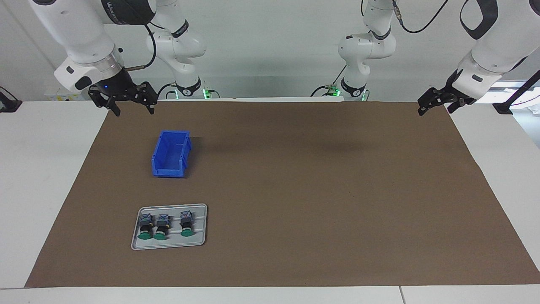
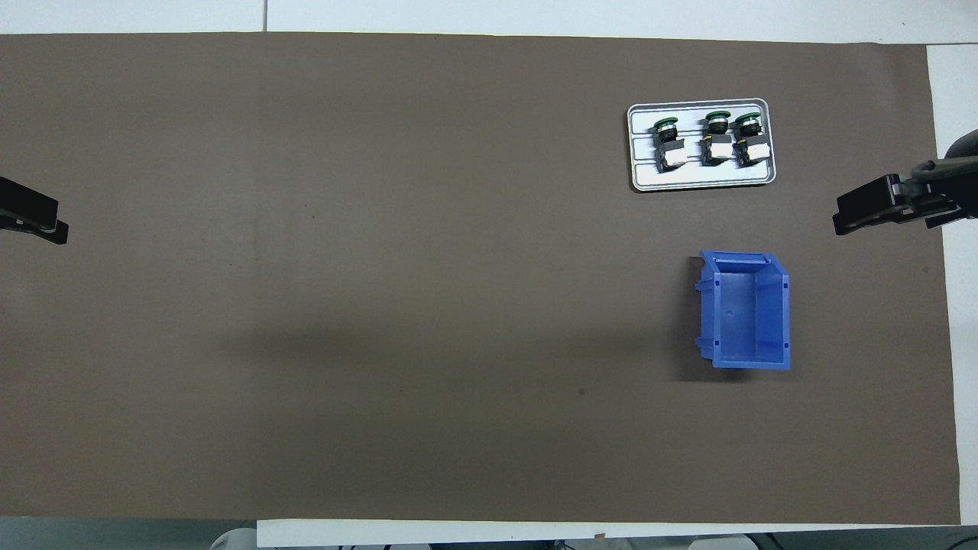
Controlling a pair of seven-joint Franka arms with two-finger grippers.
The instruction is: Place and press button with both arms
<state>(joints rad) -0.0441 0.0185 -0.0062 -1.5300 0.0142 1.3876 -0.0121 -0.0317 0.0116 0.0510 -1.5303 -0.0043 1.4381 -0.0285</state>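
Three alike buttons with green caps lie side by side on a grey tray [image 1: 168,246] toward the right arm's end of the table, farther from the robots than the blue bin. One button [image 1: 186,225] lies a little apart from the other two [image 1: 153,228]. In the overhead view the buttons [image 2: 717,139] and the tray [image 2: 703,180] show as well. My right gripper [image 1: 132,109] hangs open and empty in the air over the mat's edge at its own end [image 2: 879,208]. My left gripper [image 1: 435,108] waits open and empty over the mat's edge at its end [image 2: 38,220].
An empty blue bin [image 1: 168,171] stands on the brown mat [image 1: 295,190] between the tray and the robots; it also shows in the overhead view [image 2: 709,313]. White table borders the mat on all sides.
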